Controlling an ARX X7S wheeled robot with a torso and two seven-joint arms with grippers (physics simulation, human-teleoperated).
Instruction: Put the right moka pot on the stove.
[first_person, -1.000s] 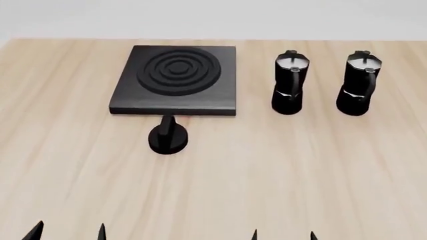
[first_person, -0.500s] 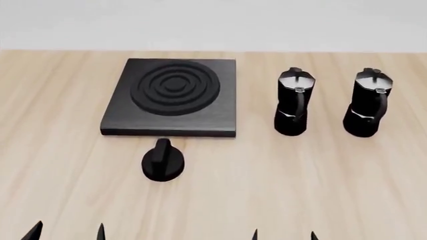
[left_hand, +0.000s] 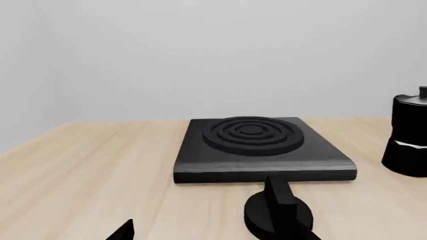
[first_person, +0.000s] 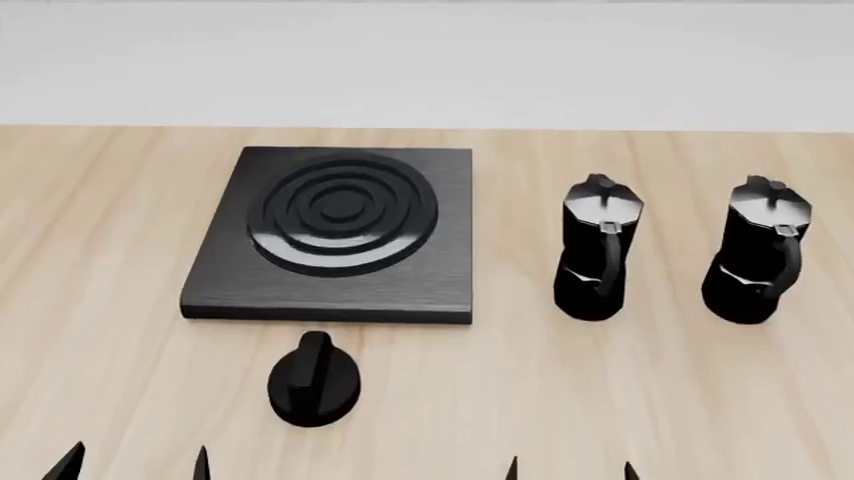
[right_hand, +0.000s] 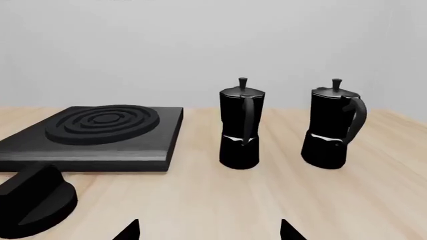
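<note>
Two glossy black moka pots stand upright side by side on the wooden table. The right moka pot (first_person: 761, 252) (right_hand: 331, 125) is the outer one, its curved handle facing me. The stove (first_person: 334, 240) (right_hand: 100, 132) (left_hand: 260, 145), a flat black slab with a ringed burner, lies to the left of both pots. My right gripper (first_person: 570, 470) (right_hand: 209, 232) is open and empty, low at the near edge, well short of the pots. My left gripper (first_person: 134, 468) (left_hand: 213, 235) is open too, near the front left, with only its fingertips showing.
The other moka pot (first_person: 597, 250) (right_hand: 241, 125) (left_hand: 408, 135) stands between the stove and the right pot. A small black round dial knob (first_person: 314, 378) (left_hand: 277, 215) (right_hand: 33, 202) sits just in front of the stove. The table's far edge meets a plain pale wall.
In the head view the stove, knob and pots have slid downward and look larger, as the view shifted. The fingertips of both grippers stay in the same spots.
</note>
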